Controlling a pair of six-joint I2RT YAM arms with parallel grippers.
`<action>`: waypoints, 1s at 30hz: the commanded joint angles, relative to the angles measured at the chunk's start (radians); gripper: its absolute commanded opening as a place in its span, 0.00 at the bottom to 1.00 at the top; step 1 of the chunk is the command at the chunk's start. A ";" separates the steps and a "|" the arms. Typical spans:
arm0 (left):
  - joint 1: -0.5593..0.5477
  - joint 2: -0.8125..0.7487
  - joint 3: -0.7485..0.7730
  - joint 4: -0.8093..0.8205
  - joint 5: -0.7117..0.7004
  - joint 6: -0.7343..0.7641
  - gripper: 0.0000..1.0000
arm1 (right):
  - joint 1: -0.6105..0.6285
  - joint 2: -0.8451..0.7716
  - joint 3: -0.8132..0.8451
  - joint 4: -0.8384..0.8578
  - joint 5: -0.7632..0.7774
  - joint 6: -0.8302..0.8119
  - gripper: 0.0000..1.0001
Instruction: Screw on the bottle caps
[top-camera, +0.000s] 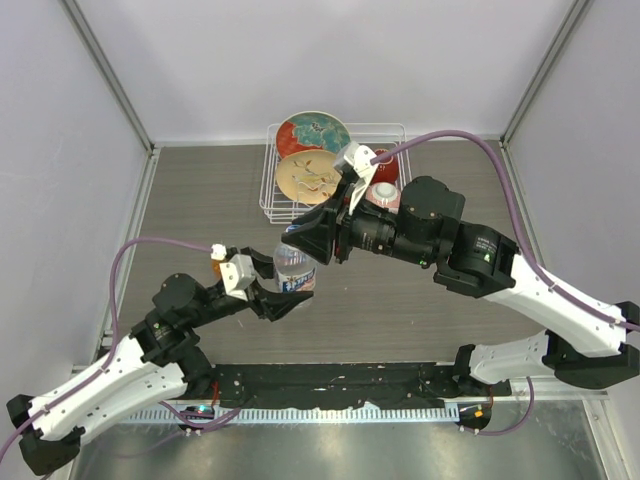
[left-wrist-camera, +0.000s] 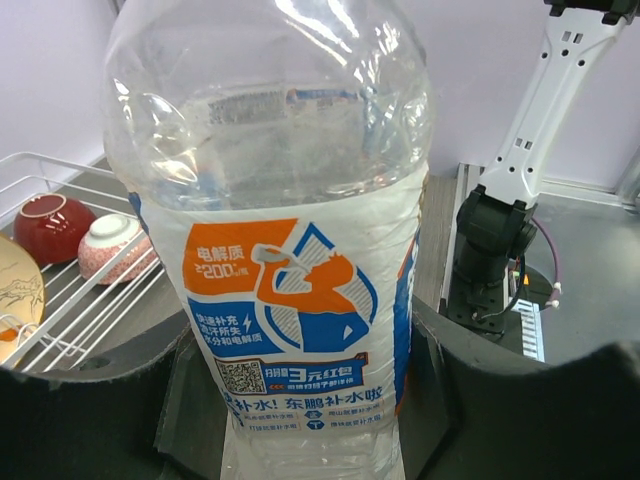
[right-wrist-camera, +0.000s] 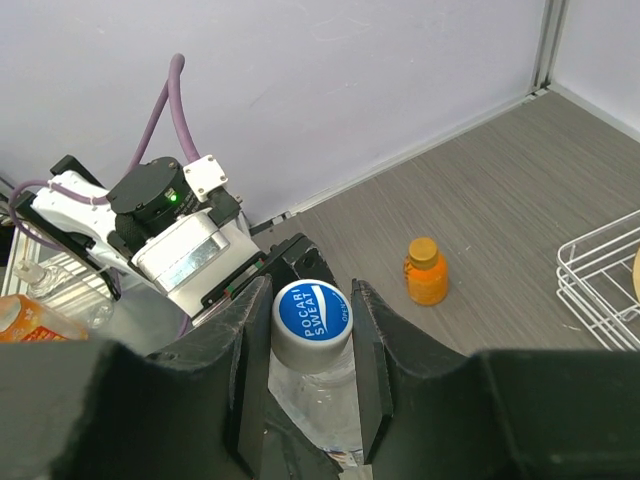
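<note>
The right hand (right-wrist-camera: 310, 300) comes down over the top of the clear bottle (left-wrist-camera: 300, 300). Its two fingers (right-wrist-camera: 372, 360) stand on both sides of the white cap (right-wrist-camera: 311, 322), which has a blue printed top, and they pinch it. The cap sits on the neck of the bottle; how far it is screwed I cannot tell.

The left hand (top-camera: 288, 298) holds the same bottle lower down, pressed against the labelled part from two sides. The bottle is held upright in the air, above the middle of the table (right-wrist-camera: 500, 180).

The orange bottle (right-wrist-camera: 427, 275) stands alone on the table, well apart from both hands, to the left of the clear bottle in the top view. Its orange cap (right-wrist-camera: 425, 247) is on its mouth.

At the far side of the table is a wire rack (top-camera: 270, 190). It holds two plates (top-camera: 312, 133), a red bowl (left-wrist-camera: 45, 225) and a pink bowl (left-wrist-camera: 115, 245) beside it.
</note>
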 joint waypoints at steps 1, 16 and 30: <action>0.009 -0.007 0.042 0.099 0.001 -0.026 0.00 | -0.013 0.013 -0.015 -0.026 -0.124 0.012 0.07; 0.029 -0.012 0.075 0.075 0.046 -0.066 0.00 | -0.045 0.020 -0.031 -0.055 -0.253 -0.001 0.07; 0.037 0.004 0.065 0.035 0.156 -0.067 0.00 | -0.090 -0.062 -0.021 0.011 -0.192 0.019 0.06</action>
